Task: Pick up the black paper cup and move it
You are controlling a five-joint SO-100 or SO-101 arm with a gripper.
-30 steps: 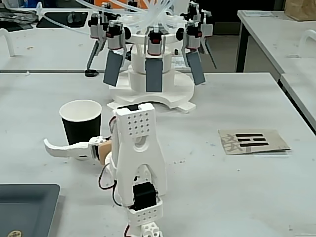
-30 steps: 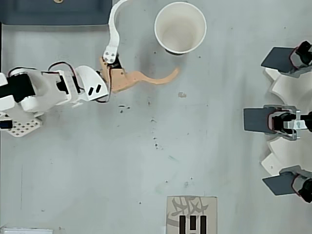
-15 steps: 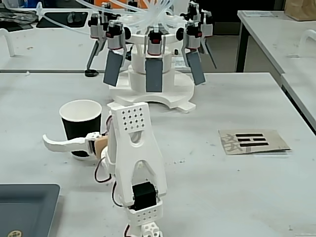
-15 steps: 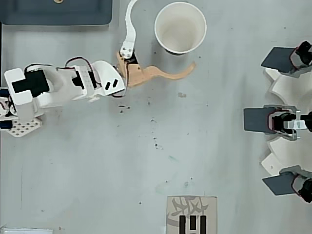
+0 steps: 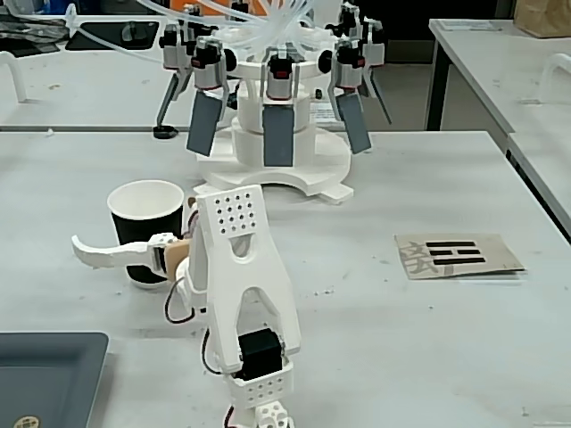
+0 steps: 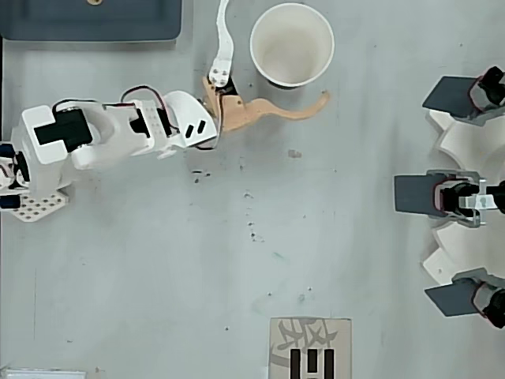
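On the grey worktop (image 6: 355,260), toward the top of the overhead view, the black paper cup (image 6: 292,45) stands upright and empty, its white rim round and undented. The end effector (image 6: 276,49) is spread wide apart: its white finger runs up past the cup's left side and off the top edge of the overhead view, while the tan finger (image 6: 288,109) sweeps along below the cup with its tip curling beyond the cup's lower right. The step in hand looks like the approach, with the cup partly bracketed but not yet seized. The next move, as I judge it, calls for pushing the arm a little farther toward the cup so its wall sits deep between the fingers, then closing gently enough not to crush the paper. In the fixed view the arm's white body (image 5: 236,285) covers most of the tan finger and part of the cup's (image 5: 143,227) right side, so only the white finger (image 5: 111,252) shows in full, crossing in front of the black wall. Neither finger touches the cup yet. The white machine (image 5: 277,116) with grey paddles stands well apart behind.
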